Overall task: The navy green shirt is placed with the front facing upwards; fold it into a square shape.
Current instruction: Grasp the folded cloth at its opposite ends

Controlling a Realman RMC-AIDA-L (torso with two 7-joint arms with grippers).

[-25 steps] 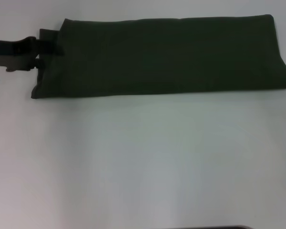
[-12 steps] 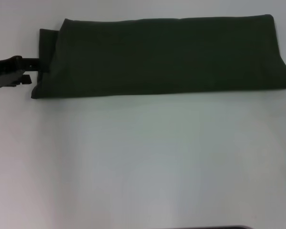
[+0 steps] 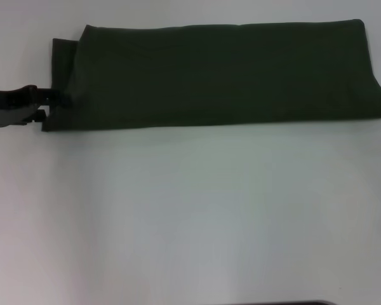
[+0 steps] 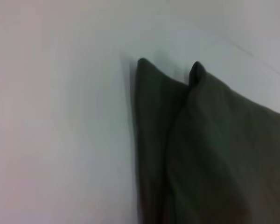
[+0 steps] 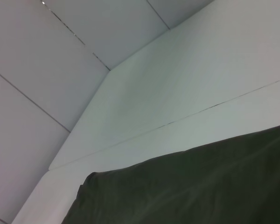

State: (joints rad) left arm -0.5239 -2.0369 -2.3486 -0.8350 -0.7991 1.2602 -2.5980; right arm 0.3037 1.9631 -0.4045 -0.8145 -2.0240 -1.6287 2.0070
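navy green shirt (image 3: pixel 222 73): plain dark olive | table (image 3: pixel 197 216): white | left gripper (image 3: pixel 47 105): black

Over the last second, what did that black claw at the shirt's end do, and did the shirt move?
The left gripper slid along the left end of the navy green shirt, from near the far corner toward the near one, pulling back a little midway with one finger still over the cloth's edge. The shirt stayed a long folded band, unmoved, on the white table. The right gripper is out of view.
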